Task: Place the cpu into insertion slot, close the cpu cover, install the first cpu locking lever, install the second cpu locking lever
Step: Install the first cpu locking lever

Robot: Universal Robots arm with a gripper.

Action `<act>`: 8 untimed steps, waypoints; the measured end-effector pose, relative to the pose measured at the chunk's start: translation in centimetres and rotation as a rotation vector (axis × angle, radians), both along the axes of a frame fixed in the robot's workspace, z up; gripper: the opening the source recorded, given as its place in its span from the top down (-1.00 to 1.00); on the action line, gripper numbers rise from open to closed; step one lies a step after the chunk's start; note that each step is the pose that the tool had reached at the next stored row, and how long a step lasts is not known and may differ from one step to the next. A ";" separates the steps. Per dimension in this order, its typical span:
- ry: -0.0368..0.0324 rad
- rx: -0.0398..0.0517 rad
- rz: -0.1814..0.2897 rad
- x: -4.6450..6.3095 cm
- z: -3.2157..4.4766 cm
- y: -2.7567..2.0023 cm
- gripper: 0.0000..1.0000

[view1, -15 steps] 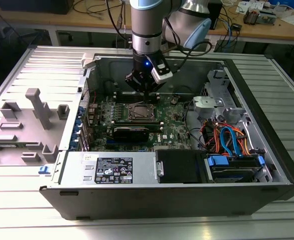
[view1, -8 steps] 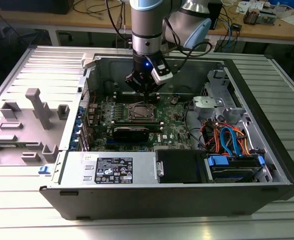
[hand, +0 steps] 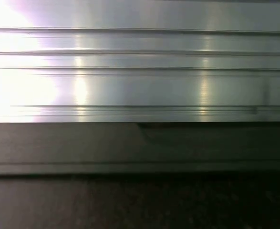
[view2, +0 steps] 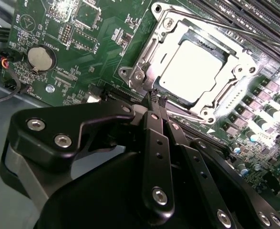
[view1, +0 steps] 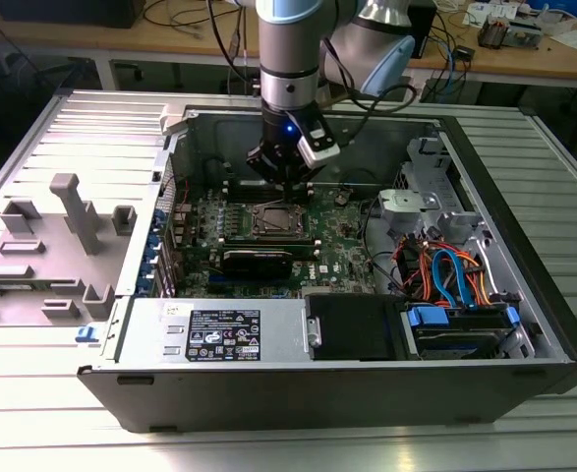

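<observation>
In the exterior view my gripper hangs inside the open computer case, just behind the insertion slot on the green motherboard. In the second wrist view the cpu lies flat in the slot, its silver top glaring. The cpu cover lies down around it as a silver frame. A thin metal lever runs along one side of the socket. My gripper is shut, and its black fingertips meet at the socket's edge near one corner. Whether they touch the metal I cannot tell.
A coin battery and long black memory slots flank the socket. A black drive box, a labelled power supply and coloured cables fill the case's near side. A grey plastic shroud lies outside, at the exterior view's left.
</observation>
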State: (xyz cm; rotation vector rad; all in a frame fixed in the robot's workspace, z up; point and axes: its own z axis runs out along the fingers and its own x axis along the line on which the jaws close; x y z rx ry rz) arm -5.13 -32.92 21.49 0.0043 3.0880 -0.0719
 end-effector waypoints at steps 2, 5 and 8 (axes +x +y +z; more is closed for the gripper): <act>0.0000 -0.0001 0.000 0.1 -0.19 0.00 0.79; 0.0000 0.0000 0.000 0.2 -0.49 0.00 0.79; 0.0000 -0.0001 0.000 0.2 -0.67 0.00 0.79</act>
